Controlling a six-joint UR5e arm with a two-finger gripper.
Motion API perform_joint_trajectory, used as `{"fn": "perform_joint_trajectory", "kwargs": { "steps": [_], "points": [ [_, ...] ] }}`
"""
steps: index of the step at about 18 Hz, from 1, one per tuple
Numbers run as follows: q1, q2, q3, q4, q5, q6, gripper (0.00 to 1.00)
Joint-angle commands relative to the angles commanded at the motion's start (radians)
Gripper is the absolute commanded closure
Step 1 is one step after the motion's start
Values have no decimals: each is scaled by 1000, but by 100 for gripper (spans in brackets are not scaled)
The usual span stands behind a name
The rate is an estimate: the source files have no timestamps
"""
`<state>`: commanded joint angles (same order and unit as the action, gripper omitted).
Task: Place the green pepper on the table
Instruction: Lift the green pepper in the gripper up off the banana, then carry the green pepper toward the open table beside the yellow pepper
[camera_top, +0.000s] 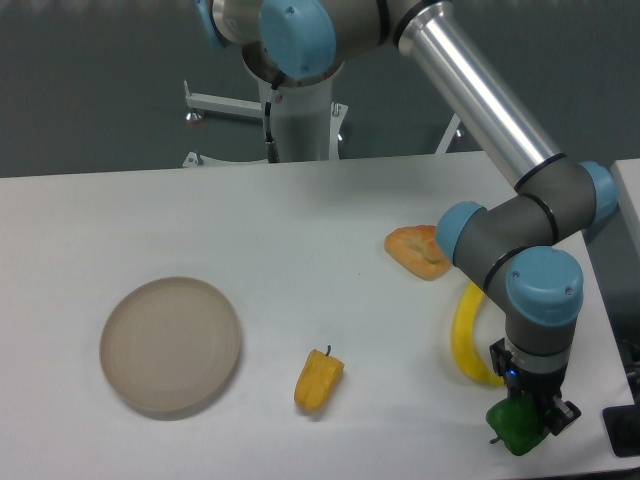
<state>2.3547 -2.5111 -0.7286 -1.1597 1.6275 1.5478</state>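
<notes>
The gripper (532, 424) is clamping the green pepper (516, 430) at the near right corner of the table (250, 230), just beside the banana (466, 338). From where I'm standing, it should be lowering it gently onto bare surface before opening, since that lumpy shape may be prone to rolling.

No readable txt, labels, brands or nos. anywhere in view.

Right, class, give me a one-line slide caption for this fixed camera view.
Claw holds the green pepper at the table's near right edge, beside a banana.
</notes>
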Motion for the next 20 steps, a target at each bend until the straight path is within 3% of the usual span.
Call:
{"fn": "perform_joint_trajectory", "kwargs": {
  "steps": [6, 9, 20],
  "points": [
    [-2, 40, -55, -2, -2, -5, 75],
    [-2, 86, -119, -6, -8, -28, 75],
    [-12, 350, -472, -5, -58, -153, 75]
  ]
}}
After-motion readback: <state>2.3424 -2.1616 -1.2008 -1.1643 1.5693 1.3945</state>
